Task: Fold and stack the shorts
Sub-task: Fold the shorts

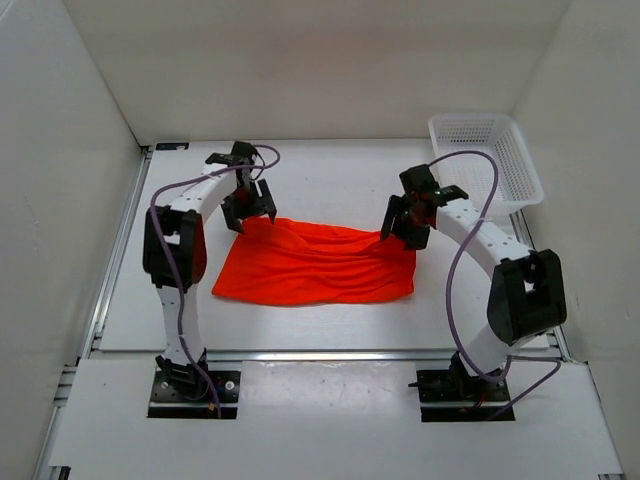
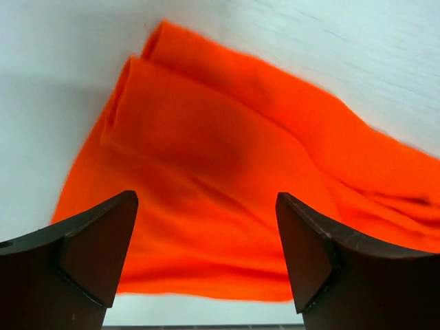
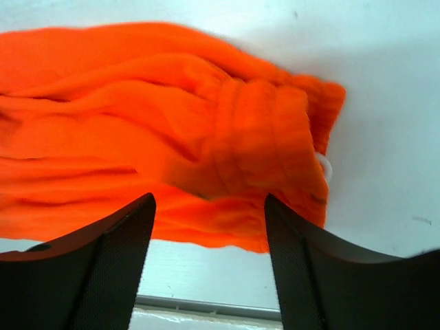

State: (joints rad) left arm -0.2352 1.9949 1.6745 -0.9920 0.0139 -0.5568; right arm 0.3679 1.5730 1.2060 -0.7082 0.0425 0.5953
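Both the left gripper [image 1: 250, 207] and right gripper [image 1: 404, 227] are hovering open, empty, above the shorts [image 1: 315, 265]; their loose, rumpled fold is risking slipping apart.

A high rear camera overlooks the white table [image 1: 330, 180]; both wrist cameras closely face its orange-red fabric shorts [image 1: 315, 265].

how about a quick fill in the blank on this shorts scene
1. The shorts lie on the ____.
2. The left gripper and the right gripper both have their jaws ____.
3. The white basket sits at the far ____ corner.
Missing words: table; open; right.
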